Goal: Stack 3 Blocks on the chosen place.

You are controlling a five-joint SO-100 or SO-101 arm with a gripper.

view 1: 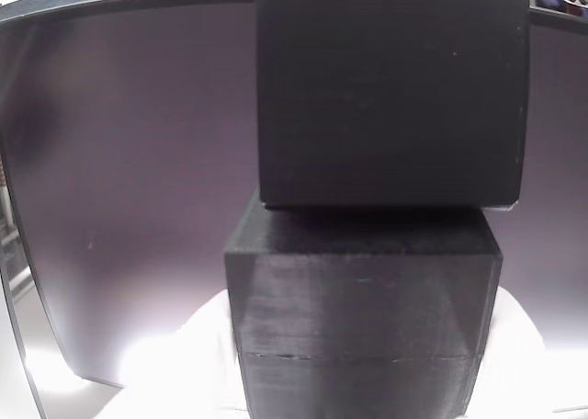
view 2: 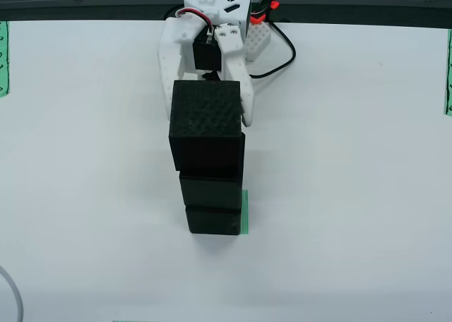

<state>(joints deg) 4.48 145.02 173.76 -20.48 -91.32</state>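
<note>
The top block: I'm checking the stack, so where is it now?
In the view from above, the top block sits mid-frame on the two lower blocks, between the gripper jaws, over the green striped patch.

View from above: three blocks form one column near the middle of the table (view 2: 367,159), with the top block (view 2: 206,124) on the middle block (view 2: 210,191) and that on the bottom block (view 2: 213,220). The chosen place (view 2: 245,212) lies under the column, its edge showing to the right. The gripper (view 2: 206,110) straddles the top block from behind, fingers (view 2: 246,103) left and right of it.
</note>
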